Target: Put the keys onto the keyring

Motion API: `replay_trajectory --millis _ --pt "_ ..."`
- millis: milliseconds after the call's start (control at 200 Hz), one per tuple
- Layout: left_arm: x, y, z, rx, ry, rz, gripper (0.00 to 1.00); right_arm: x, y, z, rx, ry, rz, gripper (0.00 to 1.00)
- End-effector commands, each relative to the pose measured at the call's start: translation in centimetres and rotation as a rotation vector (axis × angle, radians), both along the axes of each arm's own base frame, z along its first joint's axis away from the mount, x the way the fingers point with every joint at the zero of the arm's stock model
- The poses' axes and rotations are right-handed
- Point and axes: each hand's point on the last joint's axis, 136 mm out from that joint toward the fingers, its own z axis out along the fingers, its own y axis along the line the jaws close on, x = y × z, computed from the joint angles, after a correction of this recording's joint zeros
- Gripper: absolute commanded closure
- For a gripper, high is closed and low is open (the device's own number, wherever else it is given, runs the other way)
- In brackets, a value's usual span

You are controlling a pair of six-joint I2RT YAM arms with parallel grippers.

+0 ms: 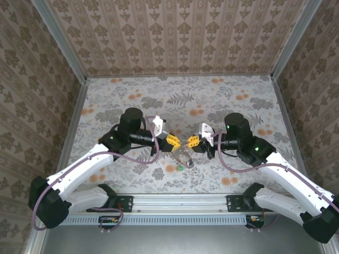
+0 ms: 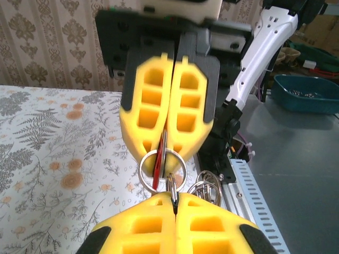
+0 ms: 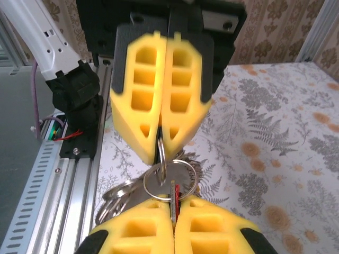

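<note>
My two grippers meet tip to tip over the middle of the table. The left gripper (image 1: 174, 141) (image 2: 174, 197) is shut on a small silver split ring (image 2: 172, 186) of the keyring. That ring links into a larger silver ring (image 2: 161, 170) (image 3: 170, 180). The right gripper (image 1: 191, 142) (image 3: 174, 200) is shut on a red-headed key (image 3: 174, 191), whose blade stands upright against the larger ring. A bunch of further rings (image 1: 184, 156) (image 3: 117, 198) hangs below the fingertips. A small green thing hangs just beneath.
The floral tablecloth (image 1: 212, 100) stretches out behind the grippers, with patterned walls on three sides. An aluminium rail (image 1: 180, 200) with both arm bases runs along the near edge. A teal bin (image 2: 307, 94) sits beyond the table.
</note>
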Motion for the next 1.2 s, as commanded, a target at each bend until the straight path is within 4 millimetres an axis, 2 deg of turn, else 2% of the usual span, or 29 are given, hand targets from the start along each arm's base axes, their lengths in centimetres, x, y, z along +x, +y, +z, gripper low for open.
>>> replay_trajectory --millis 0,230,265,335,390,530,635,715,825,920,945,970,995,1010,1020,1110,1200 --pt "-0.1 0.4 1.5 -0.02 -0.056 -0.001 1.0 0.3 -0.3 1.5 -0.022 -0.064 -0.005 1.0" --pt "0.9 0.5 0.2 0.031 -0.049 0.062 1.0 1.3 -0.6 1.8 -0.182 -0.16 -0.011 1.0" --pt "1.3 0.5 -0.1 0.038 -0.049 0.086 1.0 1.4 -0.8 1.3 -0.233 -0.172 -0.015 1.0" --pt "2.3 0.6 -0.6 0.046 -0.042 0.147 0.9 1.8 -1.0 1.3 -0.306 -0.223 -0.023 1.0" --pt "3.2 0.7 -0.8 0.045 -0.023 0.193 0.78 2.3 -1.2 1.5 -0.356 -0.263 -0.03 1.0" --pt "4.8 2.2 -0.7 0.062 0.022 0.292 0.62 3.4 -1.4 2.1 -0.474 -0.362 -0.039 1.0" --pt "5.7 3.8 -0.9 0.064 0.029 0.385 0.56 4.7 -1.1 2.5 -0.56 -0.447 -0.053 1.0" --pt "7.3 5.8 -1.6 0.088 0.049 0.521 0.51 5.4 -0.5 2.7 -0.603 -0.493 -0.052 1.0" --pt "10.3 9.6 -3.0 0.157 0.11 0.752 0.46 6.5 0.5 3.1 -0.667 -0.585 -0.069 1.0" --pt "13.0 13.9 -4.3 0.189 0.328 0.949 0.38 7.3 0.6 4.1 -0.714 -0.697 -0.101 1.0" --pt "13.4 14.8 -4.5 0.188 0.389 0.99 0.34 7.6 0.4 4.3 -0.725 -0.72 -0.112 1.0" --pt "14.0 15.9 -4.9 0.183 0.445 1.037 0.25 7.8 0.3 4.5 -0.731 -0.738 -0.125 1.0" --pt "14.3 16.7 -5.0 0.177 0.477 1.069 0.15 8.0 0.3 4.7 -0.73 -0.748 -0.135 1.0" --pt "14.6 17.1 -5.0 0.171 0.488 1.086 0.04 8.0 0.4 4.7 -0.731 -0.753 -0.133 1.0" --pt "14.7 17.4 -5.1 0.172 0.495 1.098 0.01 8.1 0.4 4.7 -0.732 -0.754 -0.131 1.0" --pt "15.4 20.1 -6.0 0.201 0.482 1.232 0.0 8.0 1.2 4.1 -0.728 -0.725 -0.107 1.0" --pt "16.0 22.4 -6.3 0.191 0.483 1.334 0.0 8.4 3.0 3.6 -0.694 -0.661 -0.129 1.0"
